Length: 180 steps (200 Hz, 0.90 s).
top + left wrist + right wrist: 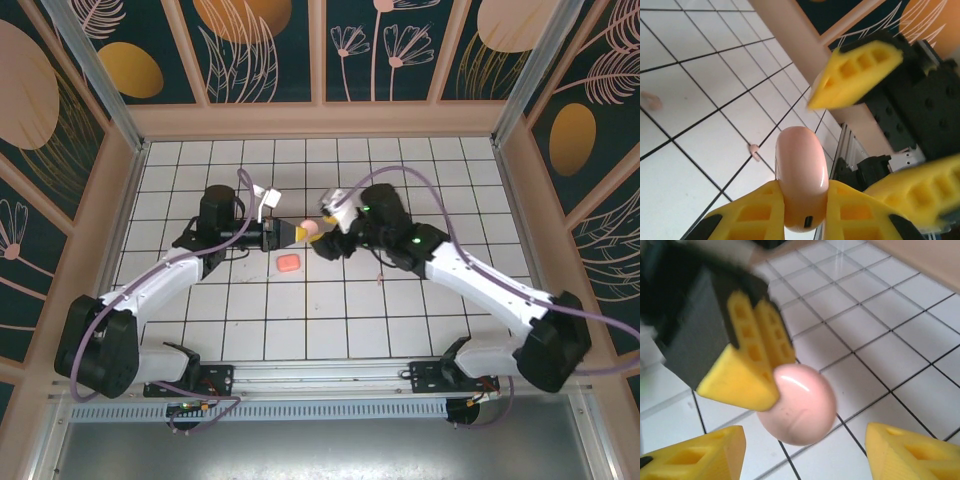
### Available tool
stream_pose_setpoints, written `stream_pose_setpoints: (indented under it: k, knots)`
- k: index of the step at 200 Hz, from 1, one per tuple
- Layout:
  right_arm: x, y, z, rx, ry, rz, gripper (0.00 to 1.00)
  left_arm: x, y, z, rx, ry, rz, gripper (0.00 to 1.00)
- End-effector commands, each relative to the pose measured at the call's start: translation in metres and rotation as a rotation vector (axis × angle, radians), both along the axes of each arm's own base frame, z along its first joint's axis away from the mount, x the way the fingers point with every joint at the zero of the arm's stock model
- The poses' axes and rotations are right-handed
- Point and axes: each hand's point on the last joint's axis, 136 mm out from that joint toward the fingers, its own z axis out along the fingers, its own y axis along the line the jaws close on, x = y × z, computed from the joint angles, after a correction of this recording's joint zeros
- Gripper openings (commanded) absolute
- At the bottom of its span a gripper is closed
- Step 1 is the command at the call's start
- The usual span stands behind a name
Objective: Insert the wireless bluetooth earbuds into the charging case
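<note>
Jaws of the left gripper (802, 195) are clamped on a pale pink, glossy, round plastic case (801, 170), with one yellow ribbed finger pressed to each side. The case is held above the white tiled table (400, 320), near the middle of the scene and a little toward the far side. We see a small dark slot in the edge of the case, between the two fingers.

The right gripper (805, 440) faces it from the right with its jaws apart. Its yellow fingers stand on either side of the case with a gap at each side, and we see no contact with it.

The wireless bluetooth earbuds (754, 149) are tiny pale pink bits lying loose on the tiles, outside the case. In the left wrist view one sits beside a dark grout line below the held case. Another earbud (651, 101), blurred, lies well apart from the first. We cannot tell their shape more closely.

A salmon rounded-rectangle block (288, 263) lies flat on the tiles just to the near side of the left gripper's fingertips, touching neither gripper.

Both white-and-black arms reach in from the near corners, each trailing a purple cable (240, 185), and their grippers meet tip to tip.
</note>
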Motion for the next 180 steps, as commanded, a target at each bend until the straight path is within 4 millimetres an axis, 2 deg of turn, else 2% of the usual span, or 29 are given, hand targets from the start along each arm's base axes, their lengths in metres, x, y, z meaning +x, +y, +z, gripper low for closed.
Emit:
stream_pose_setpoints:
  k: [1,13,19,33,71,121,180]
  knots:
    - [-0.013,-0.013,0.056,0.304,0.033,0.092,0.65,-0.002,-0.003,0.046,-0.162,-0.187,-0.017,0.09]
    - [-0.014,-0.023,0.063,0.372,0.068,0.113,0.64,-0.007,-0.002,0.061,-0.222,-0.245,-0.026,0.09]
    - [-0.020,-0.021,0.066,0.396,0.092,0.145,0.63,-0.010,-0.002,0.068,-0.245,-0.271,-0.028,0.10]
    - [-0.016,-0.029,0.069,0.445,0.138,0.167,0.60,-0.017,0.001,0.081,-0.292,-0.330,-0.032,0.10]
    - [-0.017,-0.018,0.079,0.512,0.238,0.302,0.51,-0.035,0.003,0.105,-0.388,-0.424,-0.046,0.10]
    - [-0.029,-0.010,0.099,0.534,0.198,0.419,0.48,-0.044,0.002,0.119,-0.442,-0.452,-0.053,0.10]
    - [-0.042,-0.003,0.112,0.536,0.172,0.501,0.46,-0.045,0.004,0.127,-0.469,-0.462,-0.034,0.10]
